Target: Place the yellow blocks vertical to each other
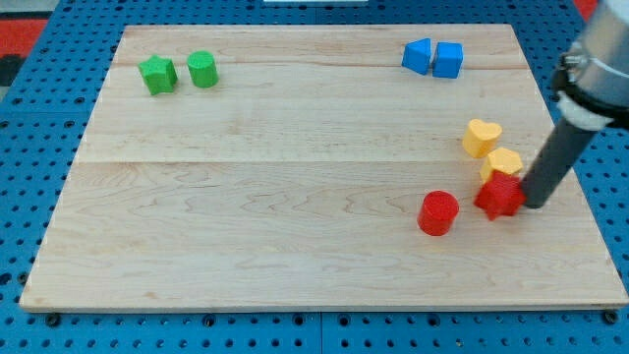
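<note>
My tip (536, 205) rests on the wooden counter (295, 197) near the view's right edge, touching or just beside the right side of a red block (500, 195) of unclear shape; the arm carries no pincer, so nothing is grasped. Just up and to the view's left of my tip lies a yellow block (502, 163) touching that red block, and further up sits the yellow heart (481, 137). A red cylinder (438, 212) lies further left, while two blue blocks (432, 58) and two green blocks (179, 72) sit well apart towards the view's top.
</note>
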{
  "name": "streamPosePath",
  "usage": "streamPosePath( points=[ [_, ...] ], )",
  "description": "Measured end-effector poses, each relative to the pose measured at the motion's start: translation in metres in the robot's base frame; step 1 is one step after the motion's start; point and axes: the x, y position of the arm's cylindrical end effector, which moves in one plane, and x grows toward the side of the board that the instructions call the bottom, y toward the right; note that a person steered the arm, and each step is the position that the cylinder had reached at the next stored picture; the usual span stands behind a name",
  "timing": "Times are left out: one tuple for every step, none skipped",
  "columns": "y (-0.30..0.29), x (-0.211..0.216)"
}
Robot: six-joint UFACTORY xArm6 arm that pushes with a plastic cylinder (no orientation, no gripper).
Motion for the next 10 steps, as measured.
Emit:
streamPosePath(
  points=[
    [-0.042, 0.001],
    [-0.065, 0.006],
    [0.024, 0.005],
    [0.024, -0.015],
    [0.003, -0.061],
    [-0.022, -0.082],
    [-0.013, -0.079],
    [0.013, -0.085],
    [0.006, -0.088],
    [0.002, -0.13]
  ],
)
